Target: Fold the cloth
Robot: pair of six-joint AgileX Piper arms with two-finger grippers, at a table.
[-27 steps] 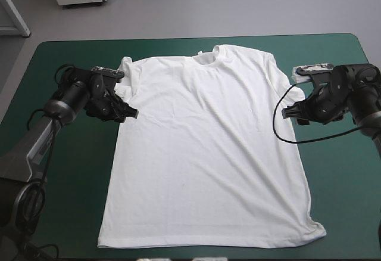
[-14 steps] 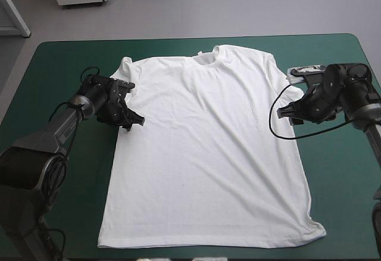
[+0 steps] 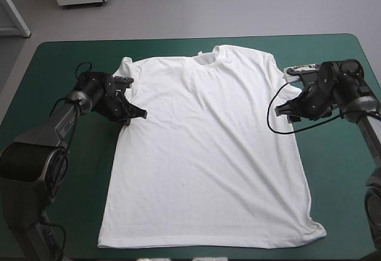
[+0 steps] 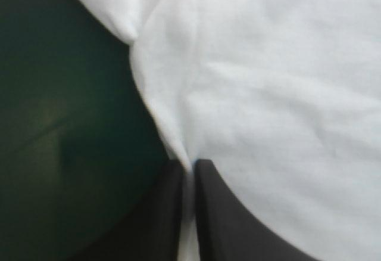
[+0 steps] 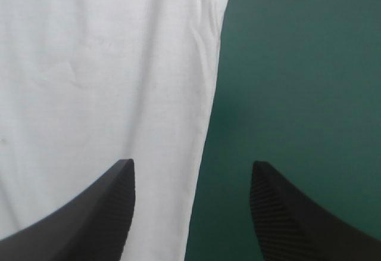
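The white T-shirt (image 3: 208, 148) lies spread flat on the teal-green cover, collar toward the far edge. My left gripper (image 3: 138, 115) sits at the shirt's left side edge just below the sleeve. In the left wrist view the gripper (image 4: 189, 164) is all but shut, with a pinched ridge of the T-shirt (image 4: 268, 94) between its tips. My right gripper (image 3: 284, 111) hovers well above the shirt's right side edge, below the other sleeve. In the right wrist view the gripper (image 5: 191, 164) stands open, and the edge of the T-shirt (image 5: 89, 64) runs between its fingers.
Bare teal-green cover (image 3: 59, 52) shows in strips on both sides of the shirt and along the far edge. The shirt's hem lies close to the table's near edge.
The left gripper has slid a little onto the shirt's side edge and shut on the cloth. The right gripper has edged slightly toward the shirt's right edge and stayed open.
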